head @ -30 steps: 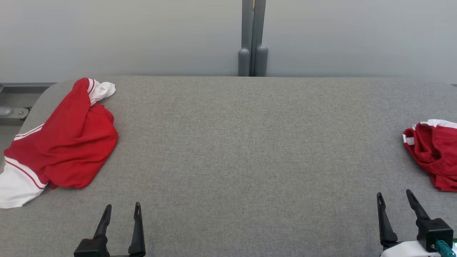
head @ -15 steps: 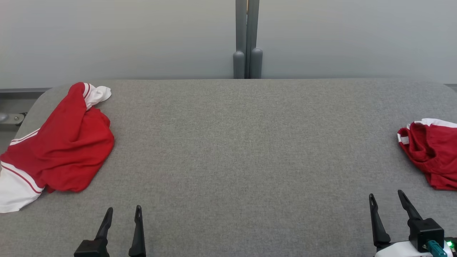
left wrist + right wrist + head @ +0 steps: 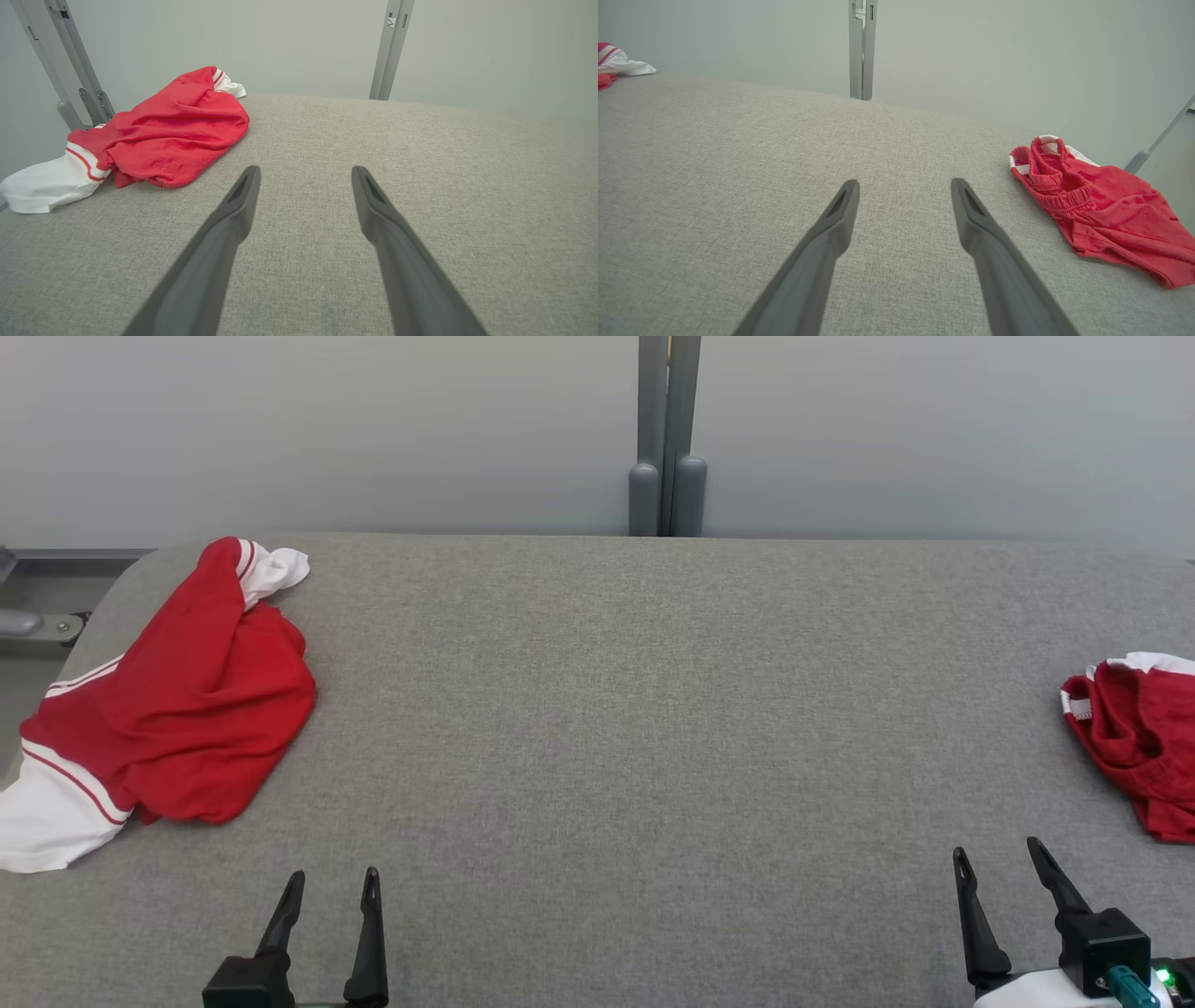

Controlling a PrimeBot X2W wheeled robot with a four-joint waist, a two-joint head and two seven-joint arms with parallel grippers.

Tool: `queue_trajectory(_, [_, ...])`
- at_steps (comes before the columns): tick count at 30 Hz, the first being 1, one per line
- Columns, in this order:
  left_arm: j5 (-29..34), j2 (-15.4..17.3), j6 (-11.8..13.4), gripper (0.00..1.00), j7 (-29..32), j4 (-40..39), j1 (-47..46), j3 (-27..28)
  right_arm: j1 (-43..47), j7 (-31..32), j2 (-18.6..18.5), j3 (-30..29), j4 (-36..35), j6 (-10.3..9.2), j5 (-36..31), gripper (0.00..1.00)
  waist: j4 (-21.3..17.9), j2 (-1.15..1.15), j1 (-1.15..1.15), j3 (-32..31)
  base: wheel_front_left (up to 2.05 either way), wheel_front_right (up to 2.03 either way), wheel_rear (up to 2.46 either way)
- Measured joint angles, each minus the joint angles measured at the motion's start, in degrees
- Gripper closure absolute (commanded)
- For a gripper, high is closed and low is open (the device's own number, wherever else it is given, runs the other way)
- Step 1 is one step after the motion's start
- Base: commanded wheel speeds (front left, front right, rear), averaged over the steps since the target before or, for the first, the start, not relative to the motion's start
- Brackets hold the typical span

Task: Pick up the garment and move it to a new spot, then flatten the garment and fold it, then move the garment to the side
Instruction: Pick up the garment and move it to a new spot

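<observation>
Stock before you, left to right:

1. Top: red, with white red-striped trim. It lies crumpled in a heap at the left end of the worktop. A white part reaches the worktop's left edge and a white cuff points to the far side.
2. Left pincer: your own, at the near edge, right of the top and well apart from it. Its fingers stand apart with nothing between them, over bare grey cloth.
3. Post: grey and upright, behind the middle of the worktop's far edge, against a pale wall.
4. Right pincer: at the near right. Its fingers are also spread, with nothing between them.
5. Shorts: red, with an elastic waistband and a white edge, bunched at the right end of the worktop. They lie right of the right pincer and farther off, near it but not touching.

Both garments lie on the worktop, one at each end, with the wide middle stretch between them. Neither is gripped.
</observation>
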Motion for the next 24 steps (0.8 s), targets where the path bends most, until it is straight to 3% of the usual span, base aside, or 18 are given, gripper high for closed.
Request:
queue_trajectory(7, [0.6,0.0,-0.2,0.00,0.0,-0.3,-1.0,0.0,0.1,0.0,-0.7,0.3,-0.1,-0.01,0.0,0.00,2.7,0.00,0.00,-0.2,0.00,0.00,0.00])
queue_trajectory(15, [1.4,0.0,-0.2,0.00,0.0,0.1,-0.5,0.8,0.5,0.0,-0.9,0.9,0.6,-0.01,0.2,0.00,10.8,0.00,0.00,-0.8,0.00,0.00,0.00])
queue_trajectory(24, [-1.4,0.1,4.1,0.00,0.0,-7.4,4.8,8.6,-10.1,0.0,-4.0,14.0,5.3,-0.01,1.4,0.00,20.6,0.00,0.00,-0.5,0.00,0.00,0.00])
